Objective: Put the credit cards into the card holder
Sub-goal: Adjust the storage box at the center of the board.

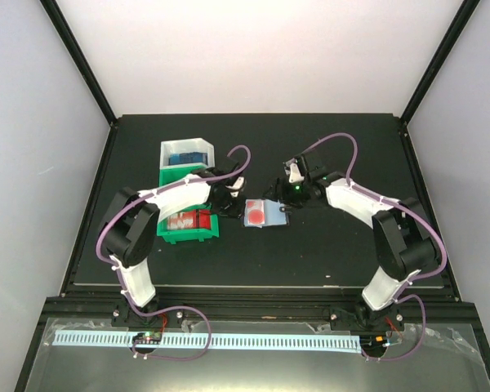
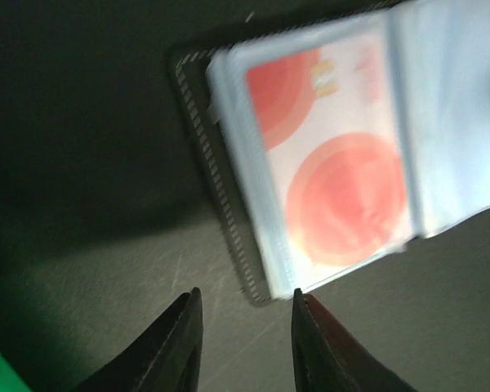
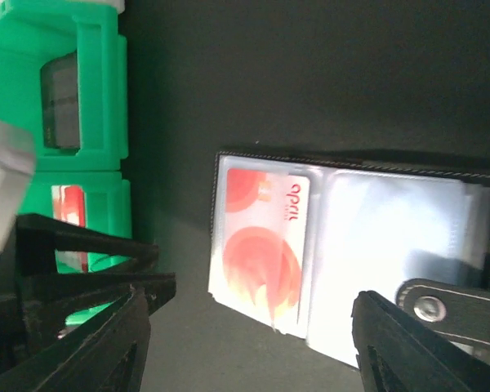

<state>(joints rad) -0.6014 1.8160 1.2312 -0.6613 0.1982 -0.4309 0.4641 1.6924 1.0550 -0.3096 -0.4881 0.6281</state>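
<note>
The card holder (image 1: 271,212) lies open on the black table, light blue inside, its black snap strap (image 3: 449,306) at the right. A red and white card (image 1: 254,214) sits in its left pocket, also in the left wrist view (image 2: 335,163) and the right wrist view (image 3: 261,245). My left gripper (image 1: 233,196) is open and empty, its tips (image 2: 247,298) just off the holder's (image 2: 229,204) left corner. My right gripper (image 1: 287,196) is open and empty, held above the holder (image 3: 392,237), with its fingers spread wide (image 3: 253,296).
A green tray (image 1: 189,224) with red cards stands left of the holder, also in the right wrist view (image 3: 65,98). A white tray (image 1: 188,153) with blue cards stands behind it. The left gripper's black fingers (image 3: 90,269) show between the green tray and the holder.
</note>
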